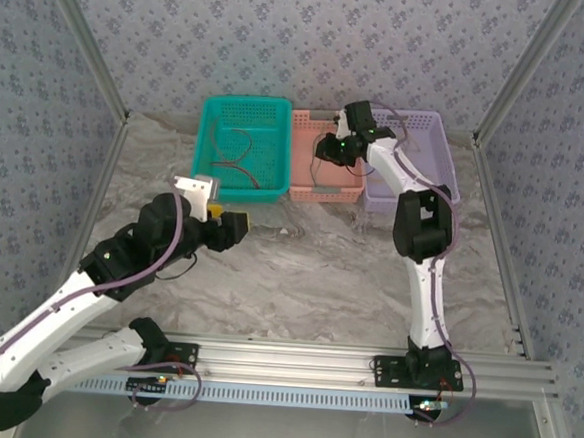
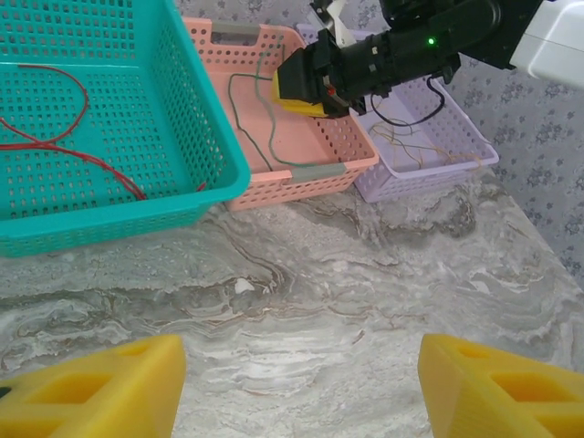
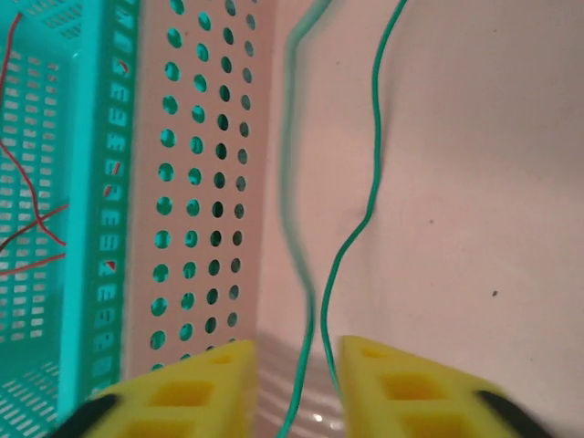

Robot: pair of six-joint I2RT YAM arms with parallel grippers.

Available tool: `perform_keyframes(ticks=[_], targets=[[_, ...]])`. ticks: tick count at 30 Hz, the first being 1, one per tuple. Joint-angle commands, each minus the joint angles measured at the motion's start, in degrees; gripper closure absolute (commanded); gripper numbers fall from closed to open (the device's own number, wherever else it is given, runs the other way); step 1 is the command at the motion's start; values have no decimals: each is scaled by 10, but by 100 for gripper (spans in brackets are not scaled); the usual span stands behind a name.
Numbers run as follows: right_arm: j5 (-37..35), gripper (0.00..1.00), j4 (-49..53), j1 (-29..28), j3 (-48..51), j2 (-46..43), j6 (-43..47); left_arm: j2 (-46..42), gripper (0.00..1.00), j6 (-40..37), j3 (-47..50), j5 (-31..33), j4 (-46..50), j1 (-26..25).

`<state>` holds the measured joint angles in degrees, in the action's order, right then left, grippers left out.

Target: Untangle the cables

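My right gripper (image 3: 297, 351) sits at the bottom of its wrist frame over the pink basket (image 3: 196, 182), jaws parted and not clamping. The green cable (image 3: 374, 137) passes between them, its long axis running straight up the frame. My left gripper (image 2: 301, 365) hangs wide open and empty over the table (image 2: 319, 274), farther off. 2 red cables lie in the teal basket (image 2: 196, 109).
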<state>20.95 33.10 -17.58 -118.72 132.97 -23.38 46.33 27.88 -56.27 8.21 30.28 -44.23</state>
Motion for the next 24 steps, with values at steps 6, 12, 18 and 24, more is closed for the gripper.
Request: perform_keyframes(ticks=[6,12,18,24], targets=[[-93,47,-78,6,202,-227,-1,-4,21,20,-19,-36,41,80],[-321,1,-176,-9,531,-545,-2,-48,1,46,36,-81,61,225],[-601,1,-140,-23,730,-801,22,-45,1,92,115,146,71,264],[-494,1,-342,94,959,-942,207,-144,1,-109,326,280,-189,265]])
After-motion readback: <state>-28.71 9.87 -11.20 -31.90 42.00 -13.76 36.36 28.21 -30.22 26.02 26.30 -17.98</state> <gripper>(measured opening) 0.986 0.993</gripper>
